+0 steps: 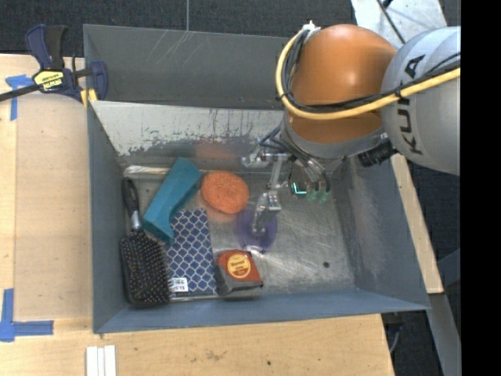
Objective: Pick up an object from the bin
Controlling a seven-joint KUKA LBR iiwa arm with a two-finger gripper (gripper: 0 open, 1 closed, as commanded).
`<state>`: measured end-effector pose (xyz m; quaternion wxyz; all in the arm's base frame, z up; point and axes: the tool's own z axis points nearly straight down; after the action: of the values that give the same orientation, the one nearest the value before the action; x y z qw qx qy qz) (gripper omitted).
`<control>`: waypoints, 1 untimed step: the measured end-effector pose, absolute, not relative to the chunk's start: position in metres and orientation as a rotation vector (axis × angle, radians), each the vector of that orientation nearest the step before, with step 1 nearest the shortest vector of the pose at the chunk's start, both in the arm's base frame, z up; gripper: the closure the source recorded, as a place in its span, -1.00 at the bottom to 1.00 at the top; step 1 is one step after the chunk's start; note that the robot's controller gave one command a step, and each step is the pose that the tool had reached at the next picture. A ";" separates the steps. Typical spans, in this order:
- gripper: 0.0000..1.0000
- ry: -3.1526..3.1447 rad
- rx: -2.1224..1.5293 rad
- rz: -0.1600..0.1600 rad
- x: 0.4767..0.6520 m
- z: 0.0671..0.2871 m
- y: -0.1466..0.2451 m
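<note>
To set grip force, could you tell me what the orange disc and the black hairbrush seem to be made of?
Orange disc: probably sponge or foam, with a matte, grainy surface. Black hairbrush: likely hard plastic, with dense rows of bristles.

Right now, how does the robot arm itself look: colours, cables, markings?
The arm is rounded and silver-grey, with black KUKA lettering. Its wrist wears a smooth orange dome-shaped cover, ringed by a yellow cable. A small green light glows underneath.
</note>
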<state>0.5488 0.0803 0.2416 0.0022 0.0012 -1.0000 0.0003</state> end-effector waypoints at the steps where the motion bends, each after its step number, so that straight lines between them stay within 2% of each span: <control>1: -1.00 -3.145 0.001 -0.001 0.550 0.246 0.080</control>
<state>0.5503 0.0802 0.2456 -0.0017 0.0003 -1.0000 -0.0004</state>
